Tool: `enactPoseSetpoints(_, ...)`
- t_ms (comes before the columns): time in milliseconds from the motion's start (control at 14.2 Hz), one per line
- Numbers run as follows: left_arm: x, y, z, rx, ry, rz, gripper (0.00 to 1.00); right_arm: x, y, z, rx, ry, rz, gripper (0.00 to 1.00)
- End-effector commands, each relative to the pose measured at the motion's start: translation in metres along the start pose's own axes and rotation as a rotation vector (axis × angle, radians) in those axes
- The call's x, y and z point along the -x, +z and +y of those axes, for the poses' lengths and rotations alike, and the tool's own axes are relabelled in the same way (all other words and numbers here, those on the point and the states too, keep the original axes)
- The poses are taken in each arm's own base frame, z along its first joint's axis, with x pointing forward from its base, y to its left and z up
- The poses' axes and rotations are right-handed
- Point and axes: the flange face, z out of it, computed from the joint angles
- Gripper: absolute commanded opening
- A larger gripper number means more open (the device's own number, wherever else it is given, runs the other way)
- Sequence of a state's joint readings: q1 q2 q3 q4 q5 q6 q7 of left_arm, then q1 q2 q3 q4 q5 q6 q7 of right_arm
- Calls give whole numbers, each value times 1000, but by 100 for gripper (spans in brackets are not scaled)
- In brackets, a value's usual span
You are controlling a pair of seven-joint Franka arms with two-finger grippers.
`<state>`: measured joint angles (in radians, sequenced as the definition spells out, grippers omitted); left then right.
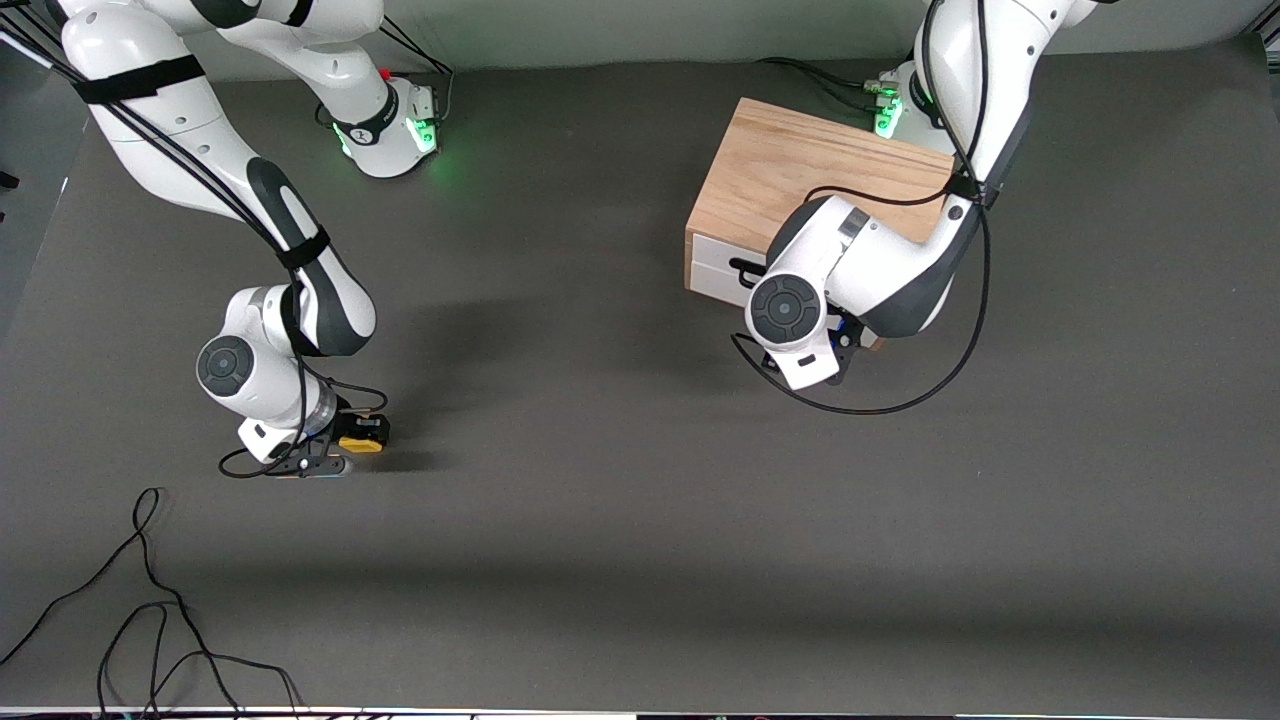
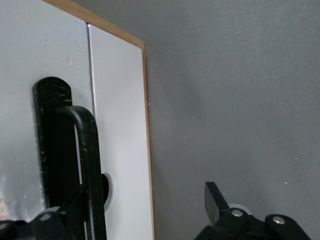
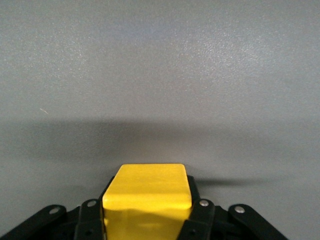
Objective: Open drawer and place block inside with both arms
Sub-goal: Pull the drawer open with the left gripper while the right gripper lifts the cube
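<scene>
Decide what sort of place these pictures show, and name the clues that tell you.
Most likely a robotics lab test bench: two white robot arms fixed to a table under plain dark cloth, bare but for a small oak cabinet, a yellow block and loose cables.

The right arm (image 1: 200,180) bends down low to the surface at its own end. Its gripper (image 1: 350,440) has its jaws shut tight on the block (image 3: 147,192). The left arm (image 1: 900,260) reaches down in front of the drawer (image 1: 715,265). Its gripper (image 2: 145,210) has its jaws wide apart around the handle (image 2: 85,165).
</scene>
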<state>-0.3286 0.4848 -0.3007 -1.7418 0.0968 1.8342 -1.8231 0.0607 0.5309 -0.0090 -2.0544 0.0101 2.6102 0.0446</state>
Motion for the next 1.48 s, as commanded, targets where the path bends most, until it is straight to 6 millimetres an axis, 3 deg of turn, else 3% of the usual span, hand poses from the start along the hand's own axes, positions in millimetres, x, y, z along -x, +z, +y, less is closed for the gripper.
enactPoseSetpoints(0, 1, -6, 11, 53, -9, 11, 100, -1, -2, 1, -8, -20, 9, 24)
enactPoseSetpoints(351, -2, -29, 44, 137, -12, -4, 100, -3, -5, 1, -8, -17, 12, 24)
enactPoseSetpoints(773, -7, -52, 69, 227, -13, 5, 100, -14, -40, -3, -9, -15, 4, 18)
enactPoseSetpoints(1054, -5, -57, 80, 313, 2, 6, 100, -34, -112, -8, -13, -15, -30, 17)
enactPoseSetpoints(1405, -5, -70, 90, 363, 4, 9, 100, -73, -248, -23, -15, -10, -114, 17)
